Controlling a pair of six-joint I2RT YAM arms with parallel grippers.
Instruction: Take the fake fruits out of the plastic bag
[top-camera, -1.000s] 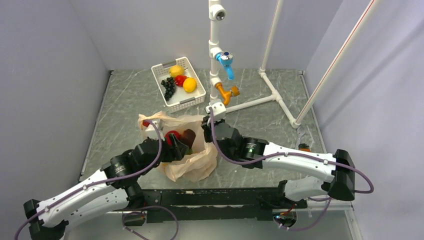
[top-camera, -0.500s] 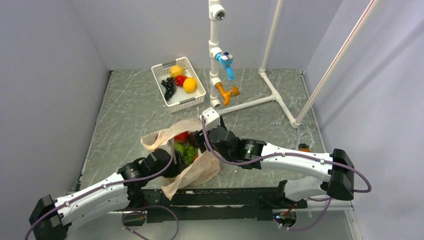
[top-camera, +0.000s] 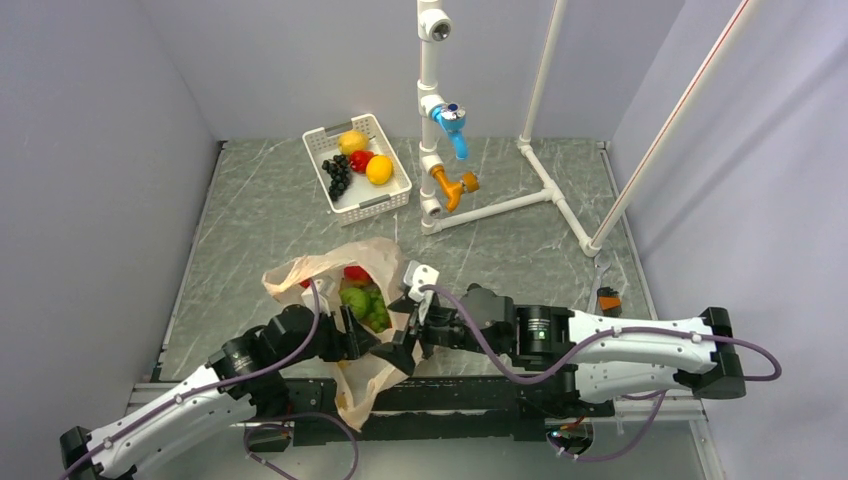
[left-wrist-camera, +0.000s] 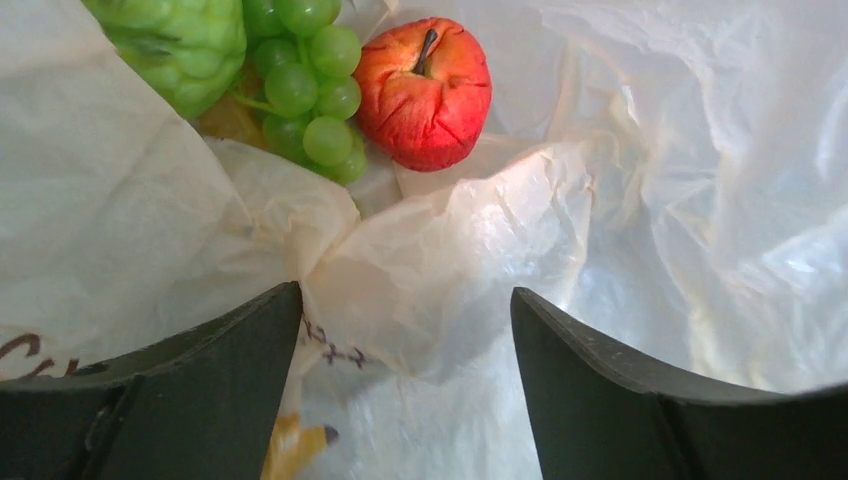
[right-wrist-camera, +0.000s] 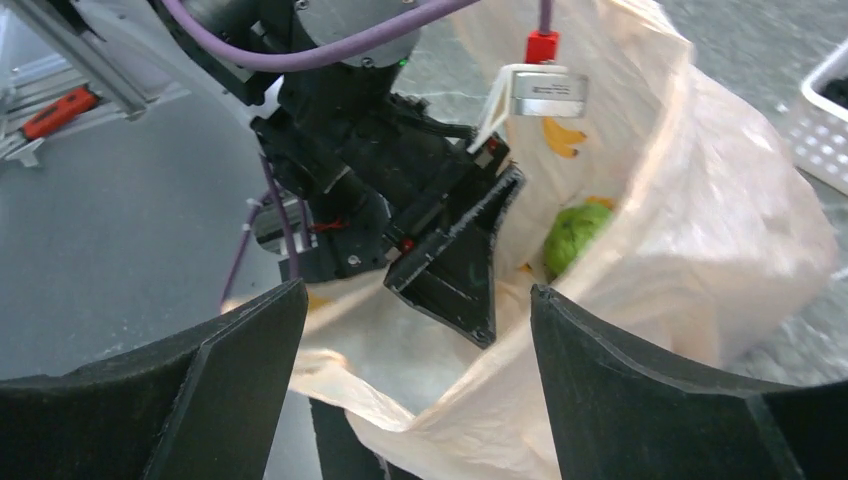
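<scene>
The plastic bag (top-camera: 322, 272) lies crumpled at the table's near edge, its mouth facing the arms. Inside it I see a red apple (left-wrist-camera: 425, 88), a green grape bunch (left-wrist-camera: 312, 82) and a round green fruit (left-wrist-camera: 178, 38). My left gripper (left-wrist-camera: 405, 312) is open inside the bag mouth, with loose film (left-wrist-camera: 470, 230) lying between its jaws, short of the fruits. My right gripper (right-wrist-camera: 418, 312) is open at the bag's rim (right-wrist-camera: 600, 330), facing the left gripper's fingers (right-wrist-camera: 455, 262). From above, both grippers (top-camera: 362, 338) (top-camera: 402, 342) meet at the bag's near side.
A white basket (top-camera: 392, 196) at the back holds a lemon, an orange fruit, a red fruit and black grapes. A white pipe frame (top-camera: 500, 208) with blue and orange taps stands behind the bag. The table's front rail (top-camera: 470, 385) runs just below the arms.
My right gripper has gone from shut to open and let the bag go. Both arms drew back toward the near edge, and the bag slumped nearer, exposing the green fruits.
</scene>
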